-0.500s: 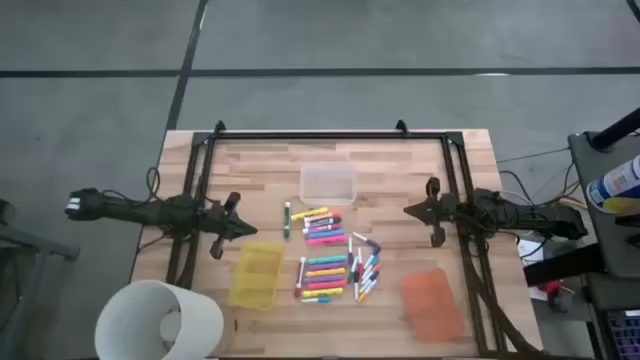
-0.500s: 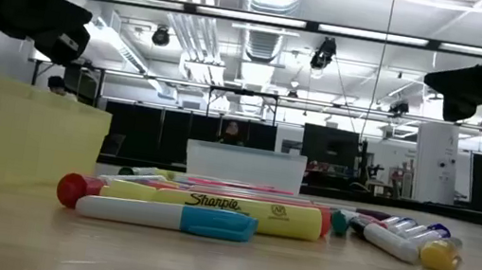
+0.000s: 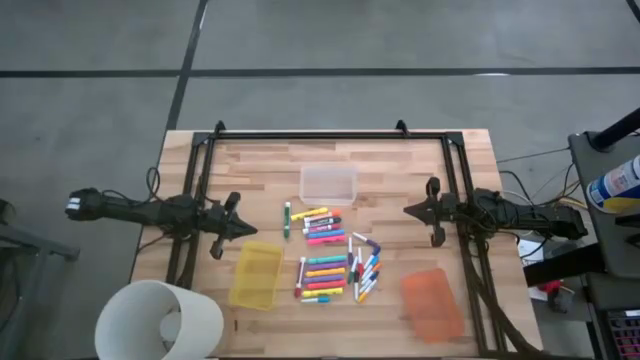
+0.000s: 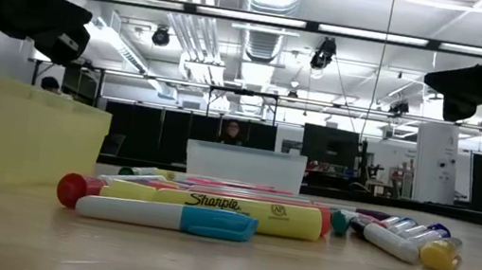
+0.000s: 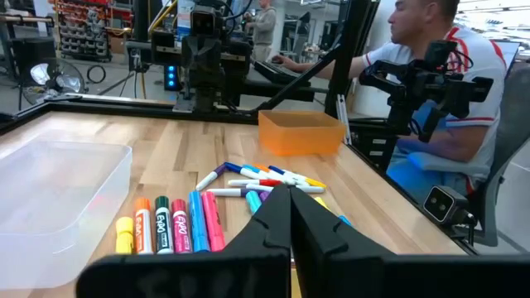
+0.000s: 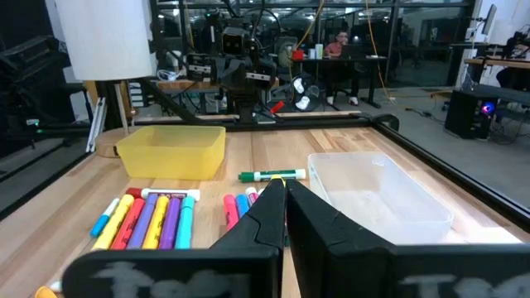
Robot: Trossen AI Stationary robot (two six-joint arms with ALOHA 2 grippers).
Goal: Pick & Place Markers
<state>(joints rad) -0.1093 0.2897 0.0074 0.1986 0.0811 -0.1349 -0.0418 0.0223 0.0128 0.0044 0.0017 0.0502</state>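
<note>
— Fingers first: how did each gripper stand?
— Fingers of the left gripper (image 3: 237, 206) were pressed together on nothing, hovering at the left edge of the pale wooden plank table (image 3: 400, 165). The right gripper (image 3: 408, 210) was the same, fingers together and empty, at the right edge.
— And the markers?
— The small neon and white pen-like markers (image 3: 335, 255) lay loose in a few rows on the table between the two grippers, well apart from both. One green-capped white marker (image 3: 287, 219) lay alone, just left of the upper row.
— What surrounded them?
— A clear rectangular plastic bin (image 3: 328, 183) sat beyond the markers, a yellow rectangular plastic bin (image 3: 256, 274) at their near left, an orange rectangular plastic bin (image 3: 432, 304) at their near right. None held a marker that I could see.
— Anything in the way?
— Nothing lay between either gripper and the markers. A white cylindrical shade (image 3: 158, 321) stood on the table's near-left corner, and a seated person in a white and red shirt (image 5: 431, 91) showed beyond the table's right side.
</note>
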